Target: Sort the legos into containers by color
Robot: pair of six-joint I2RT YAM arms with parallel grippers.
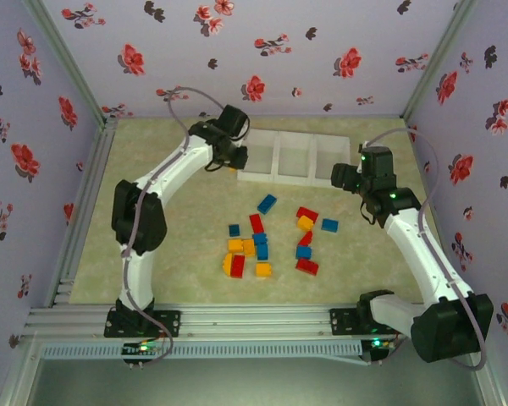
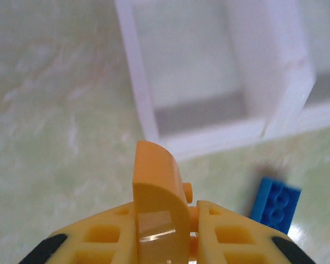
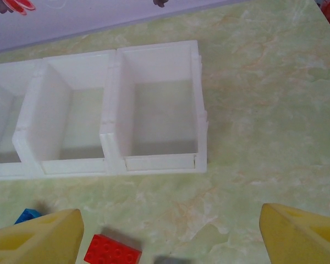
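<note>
The left jaws pinched an orange brick [image 2: 158, 187], the white tray [image 2: 135, 74] at its 12 o'clock. The right jaws gaped wide, empty.

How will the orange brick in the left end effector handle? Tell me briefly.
Probably stiff: the orange brick shows no bending clamped in the left end effector. Its glossy, rounded top suggests it may slip. Small and plastic, likely light.

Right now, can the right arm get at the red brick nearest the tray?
Probably yes: the right gripper hangs open high up and off to the side of the red brick, which lies uncovered, with nothing between them.
</note>
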